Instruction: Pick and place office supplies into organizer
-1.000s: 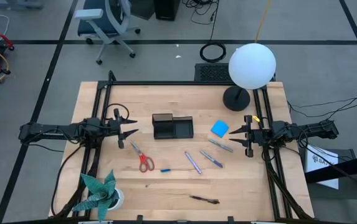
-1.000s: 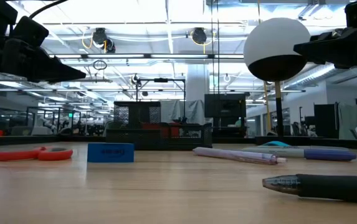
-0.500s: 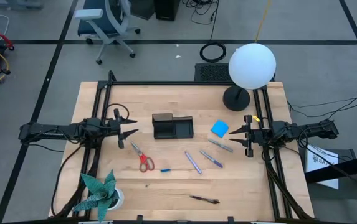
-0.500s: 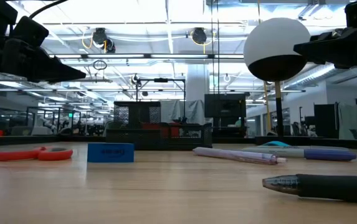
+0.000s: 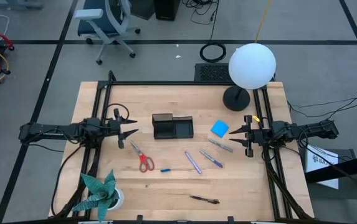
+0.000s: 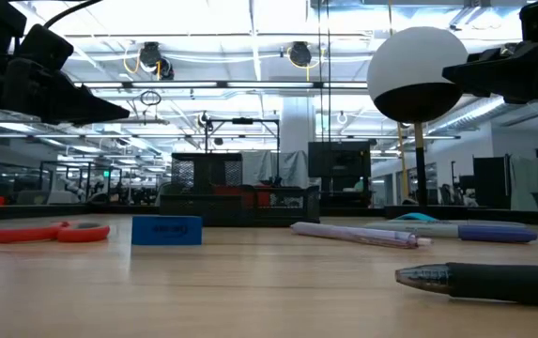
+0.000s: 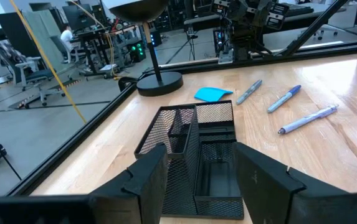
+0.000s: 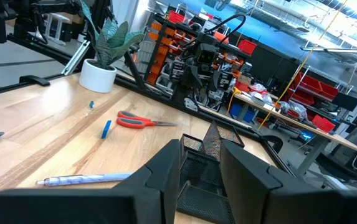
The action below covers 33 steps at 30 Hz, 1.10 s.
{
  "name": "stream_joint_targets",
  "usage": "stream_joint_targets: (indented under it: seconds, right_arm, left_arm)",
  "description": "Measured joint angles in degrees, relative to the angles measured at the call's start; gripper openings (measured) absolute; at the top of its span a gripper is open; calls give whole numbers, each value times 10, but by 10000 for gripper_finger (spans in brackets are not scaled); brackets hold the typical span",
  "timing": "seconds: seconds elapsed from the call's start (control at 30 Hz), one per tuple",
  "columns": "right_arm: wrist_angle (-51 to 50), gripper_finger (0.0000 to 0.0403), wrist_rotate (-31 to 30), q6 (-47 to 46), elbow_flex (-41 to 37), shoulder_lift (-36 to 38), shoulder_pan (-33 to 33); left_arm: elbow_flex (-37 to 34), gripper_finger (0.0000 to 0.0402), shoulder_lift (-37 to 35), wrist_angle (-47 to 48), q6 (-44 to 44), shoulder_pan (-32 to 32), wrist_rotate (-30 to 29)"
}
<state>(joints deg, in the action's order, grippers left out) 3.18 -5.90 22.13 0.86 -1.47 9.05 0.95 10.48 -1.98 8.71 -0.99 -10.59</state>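
Between your two hands sits the organizer (image 5: pixel 172 127), a black mesh tray on the tabletop (image 5: pixel 166 99), straight ahead of the left hand (image 5: pixel 132 131) and apart from it. That hand hovers with its fingers (image 7: pixel 148 180) parted to a moderate gap and nothing between them. Your right hand (image 5: pixel 232 131) hangs at the opposite side, fingers (image 8: pixel 166 168) narrowly apart, also holding nothing. Just beside its fingertips lies the blue notepad (image 5: pixel 219 129), with the silver pen (image 5: pixel 220 145) a little nearer the front edge. Farther out from it lie the blue pen (image 5: pixel 211 159) and the purple pen (image 5: pixel 193 162). Near your left hand, toward the front edge, lie the red-handled scissors (image 5: pixel 142 157), with the tiny blue piece (image 5: pixel 165 170) beside them. Well apart from both hands, the dark pen (image 5: pixel 204 200) rests by the front edge.
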Motion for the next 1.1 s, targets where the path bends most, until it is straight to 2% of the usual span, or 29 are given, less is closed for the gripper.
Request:
stream_joint_targets:
  seconds: [1.0,1.1]
  right_arm:
    - [0,105,0,0,0,0,0]
    - [0,105,0,-27,0,0,0]
  left_arm:
    - [0,189,0,0,0,0,0]
    - [0,189,0,0,0,0,0]
